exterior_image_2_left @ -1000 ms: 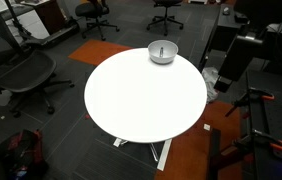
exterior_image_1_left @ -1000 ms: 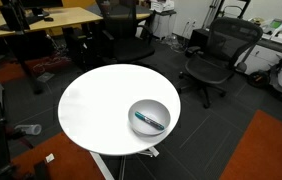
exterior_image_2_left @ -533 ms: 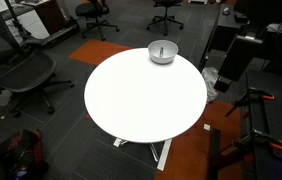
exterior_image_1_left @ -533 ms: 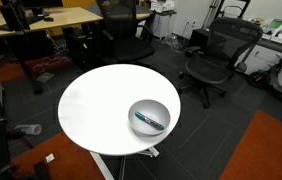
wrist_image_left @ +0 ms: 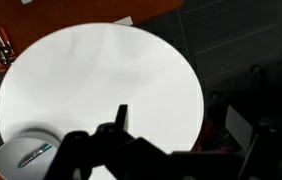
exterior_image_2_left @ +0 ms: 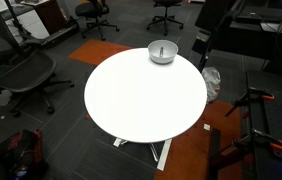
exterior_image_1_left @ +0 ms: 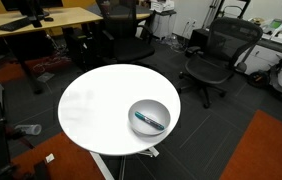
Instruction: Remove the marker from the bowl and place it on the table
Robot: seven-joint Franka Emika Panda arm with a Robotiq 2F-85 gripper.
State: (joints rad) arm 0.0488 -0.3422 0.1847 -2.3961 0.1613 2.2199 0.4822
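Observation:
The grey-silver bowl (exterior_image_1_left: pixel 159 105) sits near the edge of the round white table (exterior_image_1_left: pixel 96 100) and shows in both exterior views (exterior_image_2_left: pixel 153 55). The teal-blue marker (exterior_image_1_left: pixel 151 121) lies inside it. In the wrist view the bowl (wrist_image_left: pixel 3 152) is at the lower left with the marker (wrist_image_left: pixel 34 154) slanted in it. My gripper (wrist_image_left: pixel 180 120) is a dark silhouette high above the table (wrist_image_left: pixel 101 70), far from the bowl, fingers apart and empty. The dark arm (exterior_image_2_left: pixel 216 25) stands at the top right, beside the table (exterior_image_2_left: pixel 141 100).
Black office chairs (exterior_image_1_left: pixel 216 55) and a wooden desk (exterior_image_1_left: pixel 41 18) stand behind the table. Another chair (exterior_image_2_left: pixel 21 75) is at the left, more chairs (exterior_image_2_left: pixel 93 12) further back. Orange carpet (exterior_image_1_left: pixel 271 150) lies on the floor. A pale plastic bag lies near the arm.
The dark arm in an exterior view has swung up and leftward toward the bowl's side of the table. Bowl and marker have not moved.

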